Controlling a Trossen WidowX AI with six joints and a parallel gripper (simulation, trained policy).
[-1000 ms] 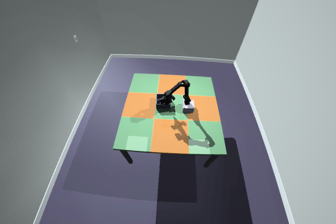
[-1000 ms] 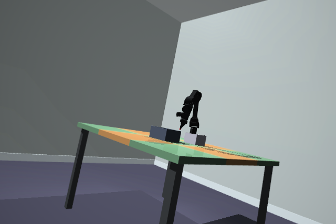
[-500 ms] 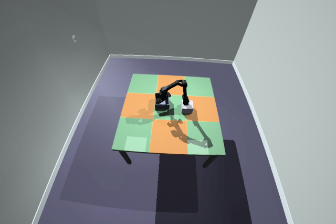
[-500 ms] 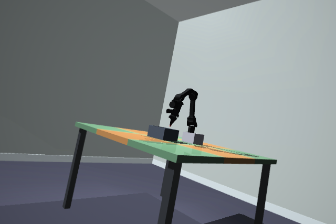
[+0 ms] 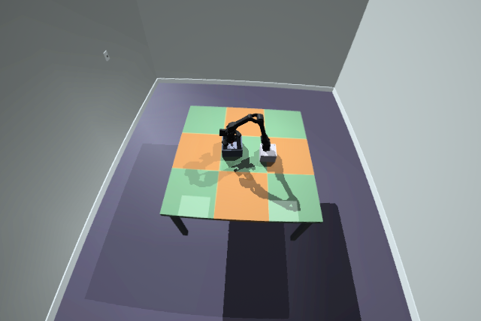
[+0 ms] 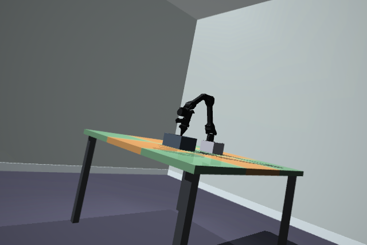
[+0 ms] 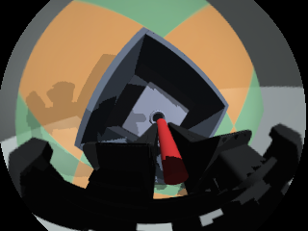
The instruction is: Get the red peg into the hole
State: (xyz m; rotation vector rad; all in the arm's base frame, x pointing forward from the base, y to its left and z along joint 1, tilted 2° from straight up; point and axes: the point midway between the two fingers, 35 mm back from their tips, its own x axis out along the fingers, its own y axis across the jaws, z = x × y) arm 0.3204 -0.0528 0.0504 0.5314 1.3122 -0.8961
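The gripper is shut on the red peg, with its fingertips at about rim height over the open box. The dark blue-grey box stands on the table. In the wrist view, the light plate lies at the box bottom, with a round hole near its middle. The peg's far end shows just below the hole and overlaps its lower edge. How far the peg's end is above the plate cannot be told. In the exterior view the box wall hides the peg's lower end.
The arm's base stands on a pale block beside the box. The box walls rise on all sides of the plate. The table has green and orange squares.
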